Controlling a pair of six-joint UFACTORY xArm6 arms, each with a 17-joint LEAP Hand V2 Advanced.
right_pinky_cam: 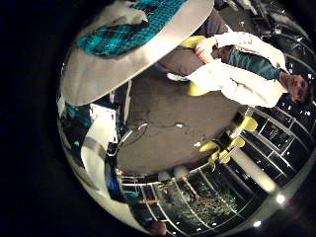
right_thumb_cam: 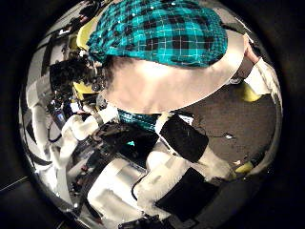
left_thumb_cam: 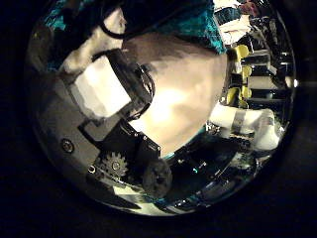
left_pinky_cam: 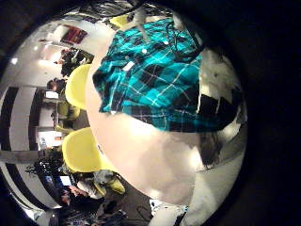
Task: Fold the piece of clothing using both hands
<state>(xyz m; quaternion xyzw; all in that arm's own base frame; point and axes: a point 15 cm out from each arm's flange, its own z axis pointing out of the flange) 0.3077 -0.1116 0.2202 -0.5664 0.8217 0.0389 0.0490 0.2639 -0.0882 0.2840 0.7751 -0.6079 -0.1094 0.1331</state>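
A checked shirt (left_pinky_cam: 160,75) lies bunched on a round pale table (left_pinky_cam: 141,155) in the left little finger side palm view, some way from that palm. My left hand (left_thumb_cam: 109,99) fills much of the left thumb side palm view, fingers relaxed, with bare table (left_thumb_cam: 188,89) beyond it. In the right thumb side palm view the shirt (right_thumb_cam: 162,33) lies on the table (right_thumb_cam: 167,81), away from my right hand (right_thumb_cam: 181,143), whose fingers are relaxed and hold nothing. The right little finger side palm view shows the shirt (right_pinky_cam: 123,35) at the table's edge (right_pinky_cam: 128,69).
Chairs (left_pinky_cam: 80,85) stand beside the table in the left little finger side palm view. The floor (right_pinky_cam: 178,118) lies past the table's edge in the right little finger side palm view, and more chairs (right_pinky_cam: 222,148) stand there.
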